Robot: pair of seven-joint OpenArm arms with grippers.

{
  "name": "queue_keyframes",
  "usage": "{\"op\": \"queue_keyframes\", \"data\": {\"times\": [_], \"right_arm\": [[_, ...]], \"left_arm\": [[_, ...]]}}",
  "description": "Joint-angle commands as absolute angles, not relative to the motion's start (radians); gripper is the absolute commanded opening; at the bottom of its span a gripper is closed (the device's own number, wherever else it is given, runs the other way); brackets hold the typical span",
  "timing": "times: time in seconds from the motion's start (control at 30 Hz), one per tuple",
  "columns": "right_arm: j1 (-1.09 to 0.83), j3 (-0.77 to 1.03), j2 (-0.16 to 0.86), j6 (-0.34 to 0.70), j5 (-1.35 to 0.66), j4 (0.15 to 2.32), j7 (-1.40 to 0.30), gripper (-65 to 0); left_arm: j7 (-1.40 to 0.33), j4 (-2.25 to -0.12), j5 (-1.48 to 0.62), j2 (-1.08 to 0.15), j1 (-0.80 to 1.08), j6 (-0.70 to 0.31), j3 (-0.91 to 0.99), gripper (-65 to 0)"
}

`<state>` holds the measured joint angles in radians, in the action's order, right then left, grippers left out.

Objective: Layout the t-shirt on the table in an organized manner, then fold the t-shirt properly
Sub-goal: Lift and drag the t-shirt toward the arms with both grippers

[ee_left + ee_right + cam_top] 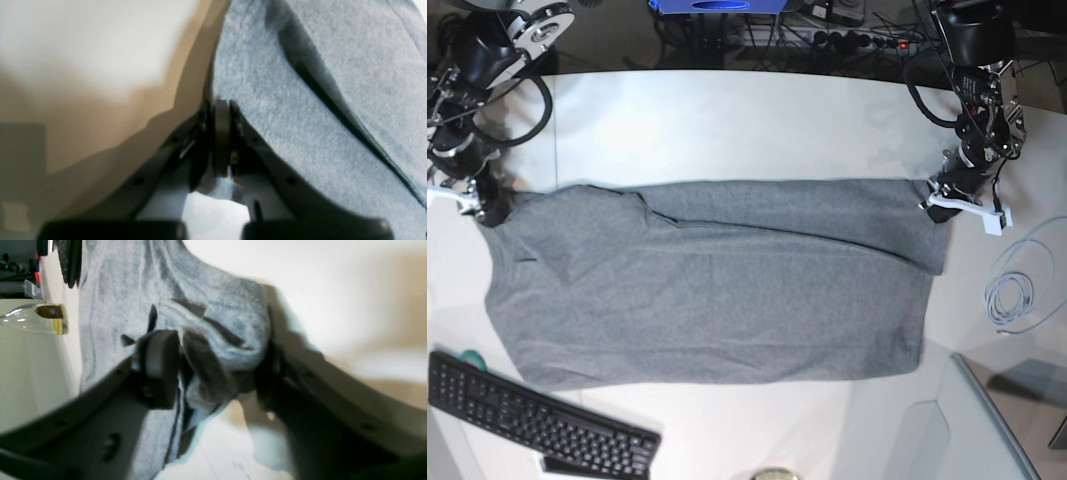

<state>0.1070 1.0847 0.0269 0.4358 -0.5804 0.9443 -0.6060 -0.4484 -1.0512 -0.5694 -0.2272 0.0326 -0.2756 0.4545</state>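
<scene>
Base view: left gripper (939, 189) pinches t-shirt (717, 290), right gripper's (213, 370) jaws gape around fabric

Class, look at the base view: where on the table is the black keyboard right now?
The keyboard lies at the lower left corner of the table, just below the t-shirt's lower left edge.

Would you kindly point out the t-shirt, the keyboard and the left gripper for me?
t-shirt (717, 300): base view, middle of the spread grey fabric.
keyboard (527, 415): base view, centre of its black keys.
left gripper (222, 110): left wrist view, where the closed tips pinch fabric.
</scene>
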Motion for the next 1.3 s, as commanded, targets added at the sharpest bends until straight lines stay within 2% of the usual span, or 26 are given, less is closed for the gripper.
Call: {"op": "queue_keyframes", "data": {"times": [0.0,0.13,0.2,0.3,0.5,0.67,0.87,1.07,1.27], "right_arm": [[0.110,1.084,0.030,0.426,-0.562,0.952,-0.628,-43.7],[0.107,1.082,0.044,0.426,-0.562,0.966,-0.630,-61.2],[0.101,1.082,0.045,0.426,-0.562,1.003,-0.639,-65.0],[0.077,1.081,0.047,0.423,-0.562,1.145,-0.753,-64.2],[0.143,1.059,0.056,0.236,-0.567,1.471,-1.106,-64.2],[0.277,1.007,0.090,0.127,-0.562,1.532,-1.271,-64.2],[0.130,1.007,0.082,0.110,-0.572,1.527,-1.257,-64.2],[-0.038,1.000,0.051,0.183,-0.564,1.484,-1.110,-64.4],[-0.125,1.000,0.064,0.219,-0.567,1.397,-1.013,-64.4]], "left_arm": [[-0.429,-1.070,-0.576,-0.243,0.021,-0.278,0.456,-65.0],[-0.429,-1.070,-0.576,-0.245,0.021,-0.278,0.456,-65.0],[-0.430,-1.072,-0.576,-0.245,0.021,-0.278,0.456,-65.0],[-0.467,-1.127,-0.576,-0.269,0.036,-0.278,0.456,-65.0],[-0.690,-1.379,-0.581,-0.297,0.013,-0.275,0.524,-65.0],[-0.923,-1.512,-0.576,-0.292,-0.091,-0.275,0.642,-65.0],[-0.929,-1.529,-0.578,-0.291,0.068,-0.275,0.677,-65.0],[-0.773,-1.520,-0.576,-0.245,0.285,-0.277,0.673,-65.0],[-0.723,-1.520,-0.576,-0.206,0.372,-0.277,0.673,-65.0]]}}
